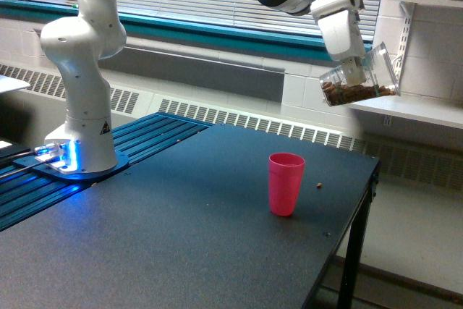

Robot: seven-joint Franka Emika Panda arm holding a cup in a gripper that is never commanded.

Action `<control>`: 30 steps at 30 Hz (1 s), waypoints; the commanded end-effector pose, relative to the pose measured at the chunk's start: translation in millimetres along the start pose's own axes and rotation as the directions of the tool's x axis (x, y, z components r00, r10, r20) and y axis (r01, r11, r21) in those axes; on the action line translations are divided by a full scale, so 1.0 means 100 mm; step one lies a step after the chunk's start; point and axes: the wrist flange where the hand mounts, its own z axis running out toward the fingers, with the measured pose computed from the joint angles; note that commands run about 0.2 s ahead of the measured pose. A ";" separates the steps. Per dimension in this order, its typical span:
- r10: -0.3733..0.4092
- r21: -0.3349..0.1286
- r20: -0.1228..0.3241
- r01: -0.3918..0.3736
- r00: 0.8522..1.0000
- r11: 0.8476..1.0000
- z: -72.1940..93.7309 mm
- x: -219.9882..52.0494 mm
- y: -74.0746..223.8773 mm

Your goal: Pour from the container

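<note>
Pink cup (286, 183) stands on the dark surface (181, 236); up and right, we see the jaws (354, 72) gripping the container (359, 79), tipped sideways, brown bits inside. Pouring looks not yet begun; next we'd centre it over the cup.

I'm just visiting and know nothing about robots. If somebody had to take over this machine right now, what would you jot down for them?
Gripper: shut on the clear container, held high and tipped on its side.
Container: brown bits lie along its lower wall, none seen falling.
Pink cup: upright on the dark table, below the container and toward the exterior view's left.
One brown bit lies beside the cup.
Left: line up over the cup and pour.
</note>
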 end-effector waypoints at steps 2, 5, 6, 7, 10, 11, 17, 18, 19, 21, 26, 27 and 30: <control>0.147 0.059 -0.010 -0.146 0.989 0.988 0.52 0.00 0.00; 0.235 0.063 -0.025 -0.233 0.972 0.970 0.67 0.21 0.22; 0.255 0.045 -0.017 -0.254 0.967 0.966 0.75 0.25 0.30; 0.277 0.027 -0.008 -0.276 0.961 0.961 0.83 0.29 0.37; 0.285 0.000 -0.001 -0.285 0.958 0.958 0.87 0.47 0.52; 0.290 -0.004 -0.004 -0.290 0.957 0.957 0.86 0.53 0.57; 0.278 -0.019 -0.017 -0.279 0.960 0.960 0.68 0.79 0.59; 0.276 -0.021 -0.019 -0.277 0.961 0.961 0.63 0.82 0.59; 0.277 -0.022 -0.023 -0.277 0.961 0.961 0.61 0.83 0.57; 0.277 -0.025 -0.029 -0.278 0.960 0.960 0.54 0.84 0.55; 0.264 -0.034 -0.038 -0.265 0.964 0.964 0.33 0.92 0.54; 0.261 -0.037 -0.039 -0.262 0.965 0.964 0.28 0.94 0.54; 0.249 -0.048 -0.038 -0.251 0.968 0.967 0.12 1.01 0.53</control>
